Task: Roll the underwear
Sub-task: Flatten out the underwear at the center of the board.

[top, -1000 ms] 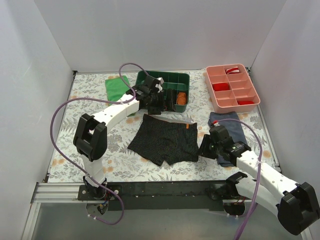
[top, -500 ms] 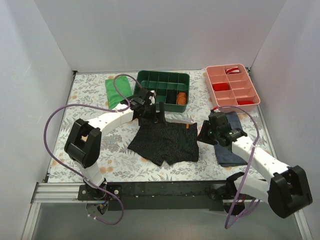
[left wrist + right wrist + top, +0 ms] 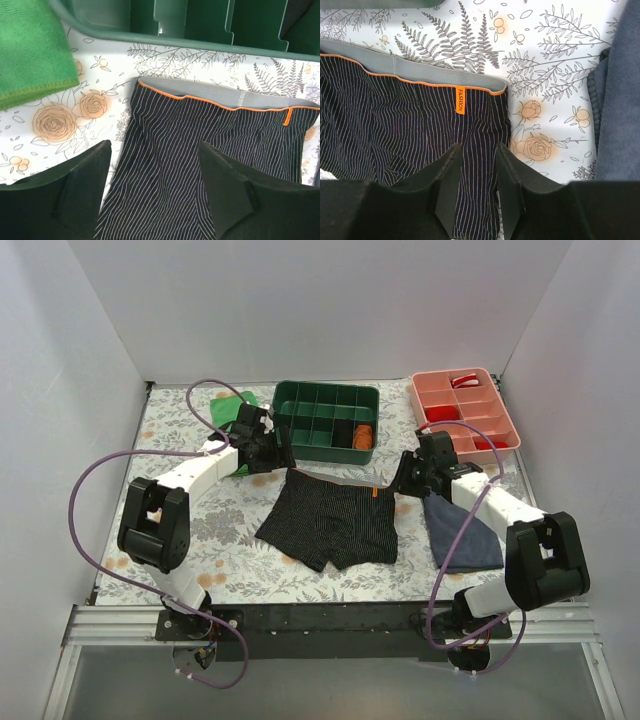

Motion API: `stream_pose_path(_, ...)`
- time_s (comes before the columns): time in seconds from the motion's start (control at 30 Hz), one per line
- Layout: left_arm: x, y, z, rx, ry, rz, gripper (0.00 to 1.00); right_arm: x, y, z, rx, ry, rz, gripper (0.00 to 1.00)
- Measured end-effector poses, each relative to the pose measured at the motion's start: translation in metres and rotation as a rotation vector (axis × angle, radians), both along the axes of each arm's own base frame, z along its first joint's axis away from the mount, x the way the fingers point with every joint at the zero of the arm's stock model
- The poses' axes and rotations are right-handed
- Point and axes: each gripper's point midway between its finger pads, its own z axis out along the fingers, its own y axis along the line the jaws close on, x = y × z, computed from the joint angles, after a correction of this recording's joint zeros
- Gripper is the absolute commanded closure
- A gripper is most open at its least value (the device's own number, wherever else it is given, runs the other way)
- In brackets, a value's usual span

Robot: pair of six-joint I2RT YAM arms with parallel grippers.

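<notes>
Underwear (image 3: 335, 520) flat on table (image 3: 235, 545), waistband (image 3: 215, 97) far; left hand (image 3: 154, 150) wide over its left side; right hand (image 3: 478, 150) narrow, empty, over right side.

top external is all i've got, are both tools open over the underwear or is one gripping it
Observer: The left wrist view shows the left tool wide open, with the underwear lying flat in the gap between its fingers, nothing pinched.
Operator: and the right one
Observer: The right wrist view shows the right tool with only a narrow gap between its fingers; the striped fabric lies flat below and is not gripped.
Operator: where on the garment is it
Observer: A little short of the grey waistband, next to an orange tag printed FASHION, near the edge that faces the navy garment.
</notes>
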Motion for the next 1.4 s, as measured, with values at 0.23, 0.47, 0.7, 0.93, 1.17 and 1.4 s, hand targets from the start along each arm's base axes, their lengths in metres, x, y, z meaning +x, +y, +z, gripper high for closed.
stream_pose_path(0.23,0.007,-0.005,-0.019,0.026,0.049,-0.014,0.33,0.004,0.006,-0.007,0.018,0.018,0.036,0.58)
stream_pose_path(0.47,0.017,-0.008,-0.034,0.046,0.103,-0.013,0.32,0.012,0.008,-0.015,0.022,0.034,0.051,0.57)
stream_pose_path(0.7,0.024,-0.012,-0.044,0.055,0.143,-0.018,0.39,0.019,0.008,-0.024,0.010,0.048,0.047,0.56)
stream_pose_path(0.93,0.016,-0.010,-0.061,0.073,0.201,-0.020,0.46,0.020,0.004,-0.038,-0.017,0.075,0.033,0.55)
stream_pose_path(1.17,0.017,-0.010,-0.062,0.076,0.214,-0.016,0.35,0.021,0.001,-0.046,-0.040,0.083,0.030,0.55)
stream_pose_path(1.4,0.023,-0.015,-0.061,0.059,0.208,-0.015,0.52,0.029,0.004,-0.047,-0.038,0.060,0.041,0.60)
